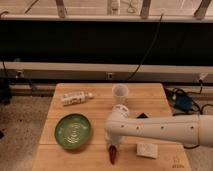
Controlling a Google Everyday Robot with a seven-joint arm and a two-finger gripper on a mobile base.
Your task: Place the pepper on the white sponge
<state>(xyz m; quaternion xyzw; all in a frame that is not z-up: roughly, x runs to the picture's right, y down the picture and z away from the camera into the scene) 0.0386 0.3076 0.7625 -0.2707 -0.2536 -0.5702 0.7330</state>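
Note:
The red pepper (114,155) lies near the table's front edge, pointing toward the front. My gripper (113,145) is at the end of the white arm (160,130), directly over the pepper's upper end, hiding part of it. The white sponge (147,149) lies flat on the table just right of the pepper, apart from it.
A green plate (73,131) sits at the front left. A lying bottle (75,98) is at the back left. A clear cup (119,94) stands at the back middle. A black block (142,116) peeks out behind the arm. The wooden table (55,155) ends close in front.

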